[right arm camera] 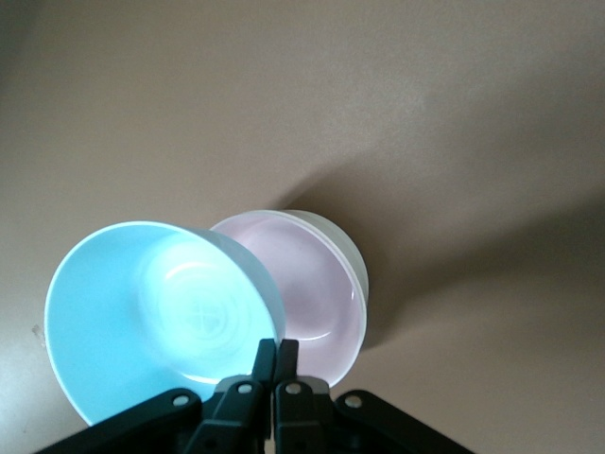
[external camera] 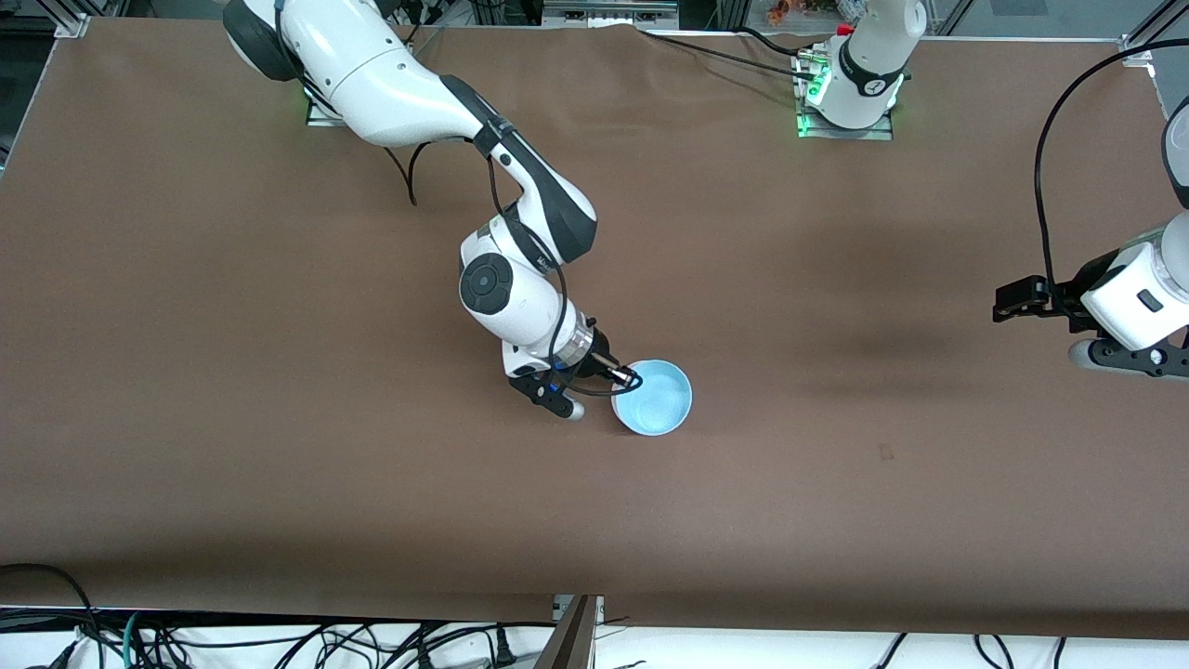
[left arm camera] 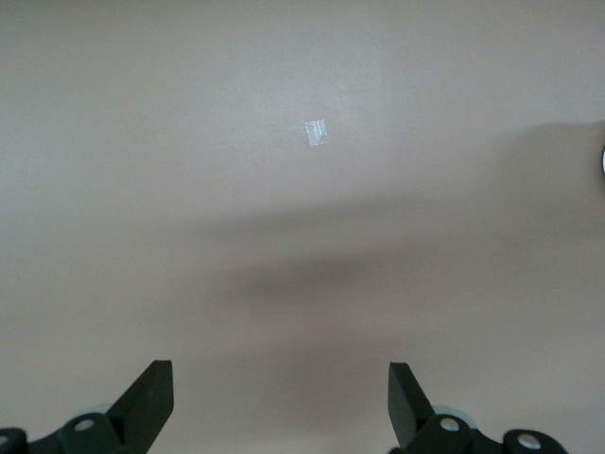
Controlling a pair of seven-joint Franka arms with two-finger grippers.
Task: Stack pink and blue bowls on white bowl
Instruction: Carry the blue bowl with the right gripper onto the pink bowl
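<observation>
Your right gripper (right arm camera: 274, 364) is clamped on the rim of the light blue round shallow plastic bowl (right arm camera: 156, 317), fingers pinched together with the wall between them, grip at the edge of the bowl toward the right arm's end of the table. The blue bowl is held tilted and off-centre, overlapping the pale pink round shallow bowl (right arm camera: 307, 284), which sits nested in the white round bowl (right arm camera: 354, 260); only a thin white rim and side wall show around the pink one in the right wrist view. In the front view the blue bowl (external camera: 653, 397) hides both others, so take the stack as your landmark: it sits on the brown cloth-covered table (external camera: 279, 418) near mid-table, directly under the held bowl. The relation that matters: the blue bowl's centre lies offset from the pink bowl's centre, on the side away from the gripper, and its mouth is tipped rather than level. Bowls are round, so no long axis to align; judge by centring and levelling only. Likely next: shift over the stack, level out, lower, release. Risk: dropping it tilted leaves it riding on the pink rim. Your left gripper (left arm camera: 279, 407) waits with fingers apart over bare table, well apart from the stack at the left arm's end; the right arm is the nearer one.
</observation>
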